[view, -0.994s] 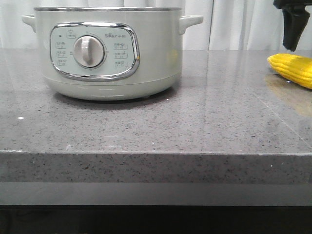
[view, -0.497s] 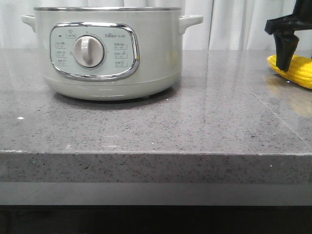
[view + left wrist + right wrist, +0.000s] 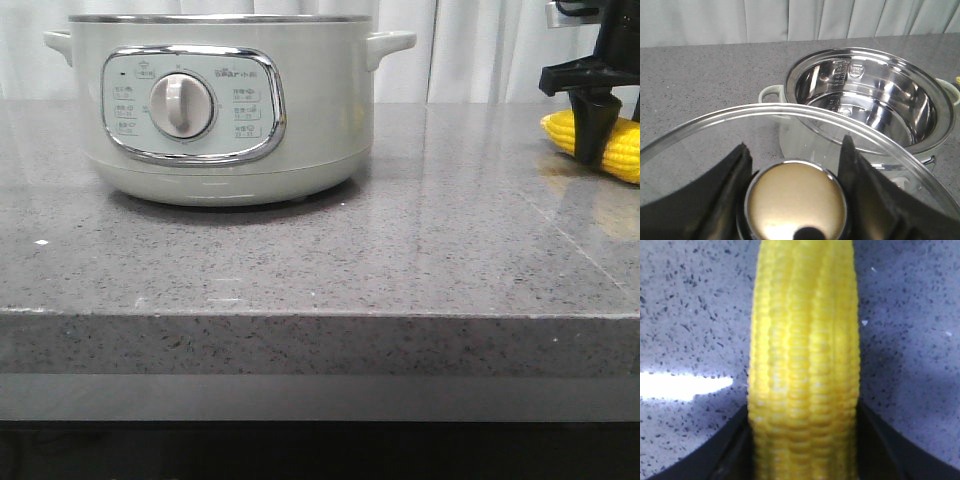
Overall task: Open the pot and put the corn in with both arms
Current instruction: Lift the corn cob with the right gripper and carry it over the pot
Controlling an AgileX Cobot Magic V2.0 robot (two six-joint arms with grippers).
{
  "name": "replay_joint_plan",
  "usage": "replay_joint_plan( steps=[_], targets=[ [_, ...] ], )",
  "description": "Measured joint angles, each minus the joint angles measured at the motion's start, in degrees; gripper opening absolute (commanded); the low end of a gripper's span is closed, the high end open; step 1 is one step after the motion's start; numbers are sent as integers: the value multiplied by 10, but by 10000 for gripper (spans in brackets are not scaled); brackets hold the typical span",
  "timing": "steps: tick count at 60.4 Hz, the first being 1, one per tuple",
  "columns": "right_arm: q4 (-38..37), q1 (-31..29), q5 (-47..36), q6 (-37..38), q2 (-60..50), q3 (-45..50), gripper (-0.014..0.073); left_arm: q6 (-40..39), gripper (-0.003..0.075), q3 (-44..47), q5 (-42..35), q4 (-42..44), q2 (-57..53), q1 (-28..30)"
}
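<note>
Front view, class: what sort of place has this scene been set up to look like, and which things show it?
Probably a kitchen worktop, possibly staged. A pale electric pot with a dial stands on a speckled grey stone counter, a corn cob lies on it, and pale curtains hang behind.

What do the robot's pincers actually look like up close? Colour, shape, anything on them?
Both are matte black. The right pincer shows in the front view as a flat crossbar with a tapering finger hanging from it, beneath a dark arm. In the left wrist view, the left pincer has two broad, wedge-shaped fingers narrowing to blunt tips. No cables or markings are visible on either.
</note>
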Motion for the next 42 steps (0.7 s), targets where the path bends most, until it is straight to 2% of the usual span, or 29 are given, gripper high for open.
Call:
replay_joint_plan(
  steps=[18, 42],
  targets=[
    [6, 0, 5, 0, -55, 0, 267, 0, 261, 0, 0, 0, 0, 0],
    [62, 24, 25, -6, -186, 0, 267, 0, 261, 0, 0, 0, 0, 0]
  ],
)
